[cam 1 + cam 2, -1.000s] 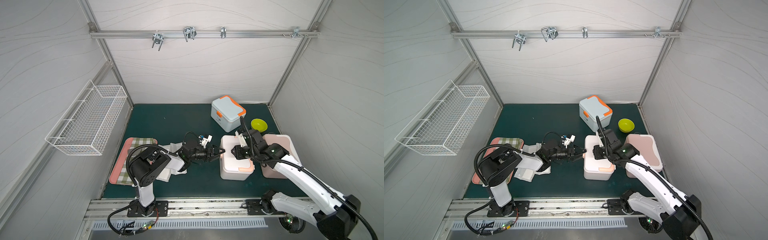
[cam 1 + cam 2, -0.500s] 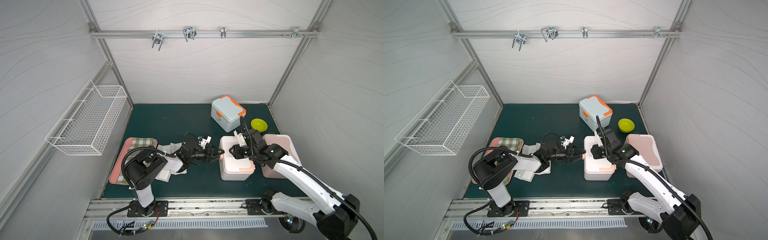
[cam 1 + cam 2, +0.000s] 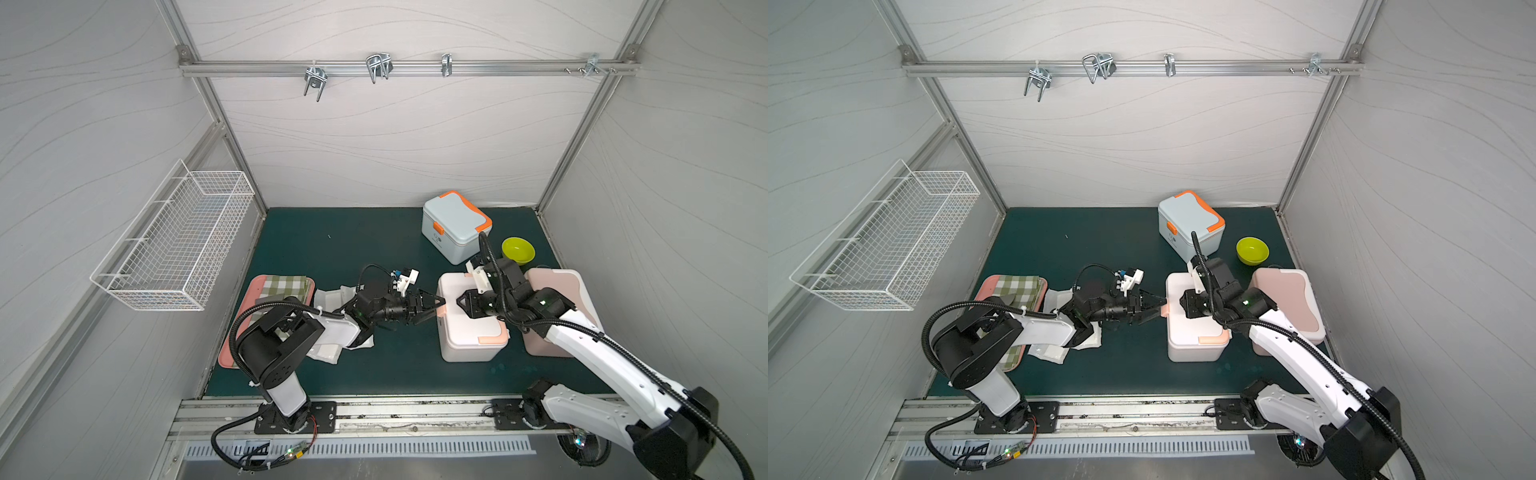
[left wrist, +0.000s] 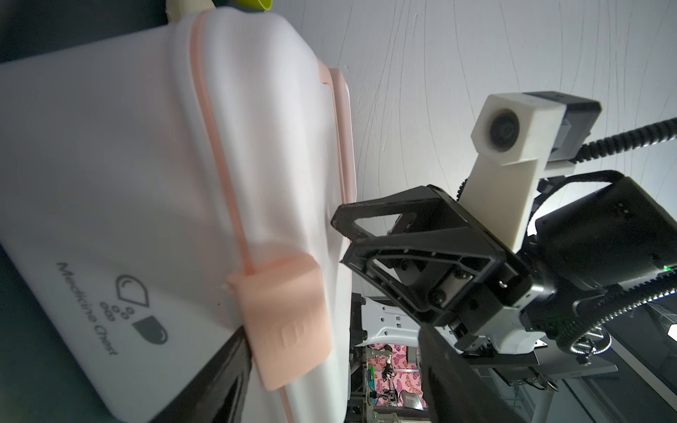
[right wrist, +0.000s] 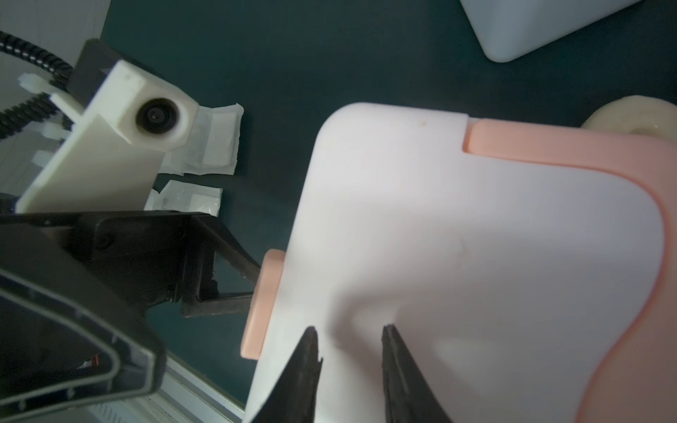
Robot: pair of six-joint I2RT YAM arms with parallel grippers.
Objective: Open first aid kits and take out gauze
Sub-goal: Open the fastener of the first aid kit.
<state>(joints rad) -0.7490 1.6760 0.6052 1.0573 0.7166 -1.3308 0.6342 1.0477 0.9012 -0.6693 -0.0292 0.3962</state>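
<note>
White arms (image 3: 602, 357), black joints (image 3: 274, 353), ribbed cables (image 4: 630, 137)

Mid-frame, my left gripper (image 3: 436, 307), jaws wide, faces my right gripper (image 3: 459, 301), jaws narrowly parted, tips close together.

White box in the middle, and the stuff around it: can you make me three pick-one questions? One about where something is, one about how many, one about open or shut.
1. Where is the green bowl?
A. in the wire basket
B. on the mat beside the blue box
C. on the tray

2. How many boxes with lids are there?
A. two
B. three
C. five

3. How is the lid of the white box?
A. shut
B. wide open
C. lying off on the mat

Answers:
1. B, the green bowl sits on the mat next to the blue box.
2. B, both top views show a blue box, a white box and a pink box.
3. A, the lid lies flat on top of the white box.
</note>
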